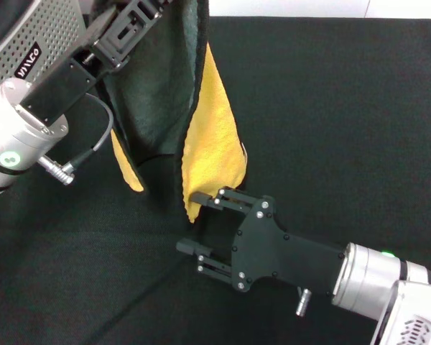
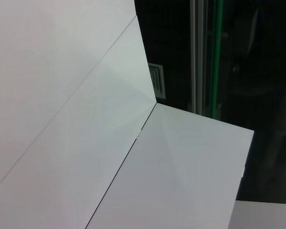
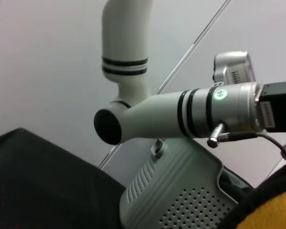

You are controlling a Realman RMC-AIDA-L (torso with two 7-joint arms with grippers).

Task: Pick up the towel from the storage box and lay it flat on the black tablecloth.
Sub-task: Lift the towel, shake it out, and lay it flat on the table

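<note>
Left gripper (image 1: 129, 29) holds the towel (image 1: 212, 136) aloft by its top edge, the cloth hanging folded over the black tablecloth (image 1: 345, 108). Right gripper (image 1: 197, 219), jaws wide, brackets the lower yellow corner. Closing off the corner could leave the towel bunched rather than flat.

Hanging towel (image 1: 208, 129) has its lower corner between the right claw's jaws; black tablecloth (image 1: 345, 108) beyond lies open.
</note>
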